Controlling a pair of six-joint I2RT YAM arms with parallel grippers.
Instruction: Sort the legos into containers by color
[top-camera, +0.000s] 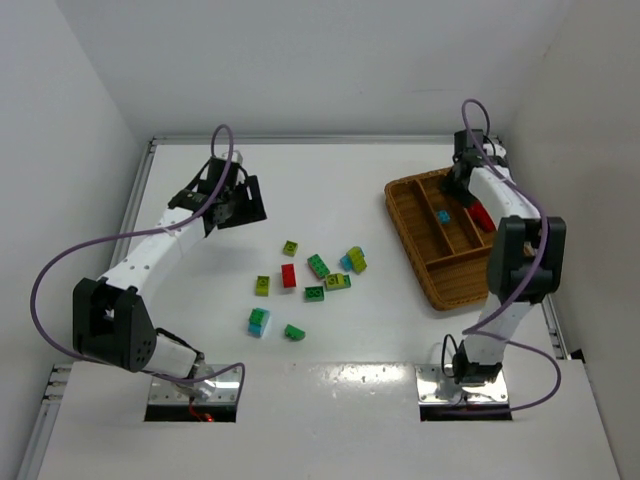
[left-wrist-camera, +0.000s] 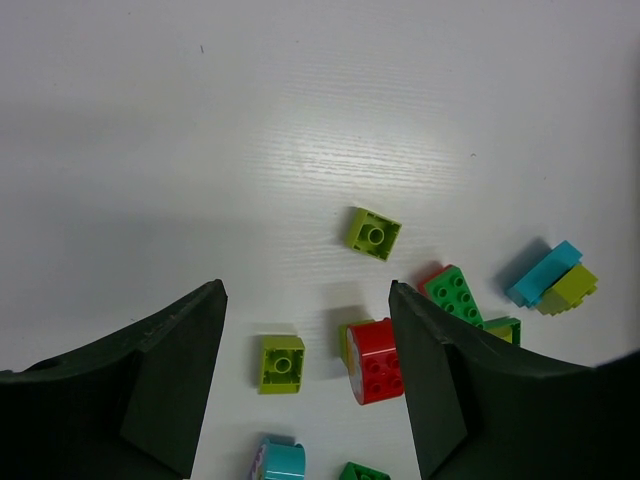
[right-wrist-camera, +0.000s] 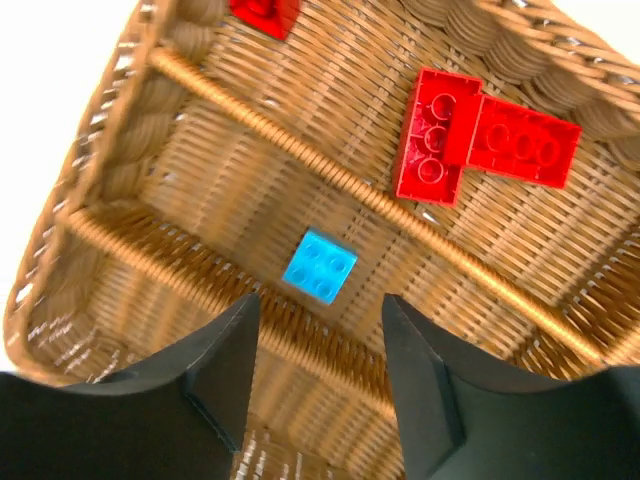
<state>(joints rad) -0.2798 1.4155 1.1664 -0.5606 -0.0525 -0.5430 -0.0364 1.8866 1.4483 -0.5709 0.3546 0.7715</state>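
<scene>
Got a wicker tray (top-camera: 413, 248) on the right of the worktop (top-camera: 350, 180), long axis running away from the arms, slightly slanted. Holds a cyan brick (right-wrist-camera: 320, 265) in its middle lane, two touching red bricks (right-wrist-camera: 435, 135) one lane over. Loose bricks (top-camera: 318, 266) scattered well left of the tray. Right tool (right-wrist-camera: 320, 305) over the tray, about half open, empty. Left tool (left-wrist-camera: 305, 300) far left of the tray, open wider, also empty.

Bright, even overhead light, with all three views in usable focus.

The white table (top-camera: 330, 190) carries a glossy sheen along its near strip in the overhead view and a pale glare patch in the left wrist view, where the bricks (left-wrist-camera: 374, 233) throw short, soft shadows. The wicker tray (right-wrist-camera: 110, 130) is evenly lit, with small glints on its rim; the surface beyond it is blown out to plain white.
</scene>
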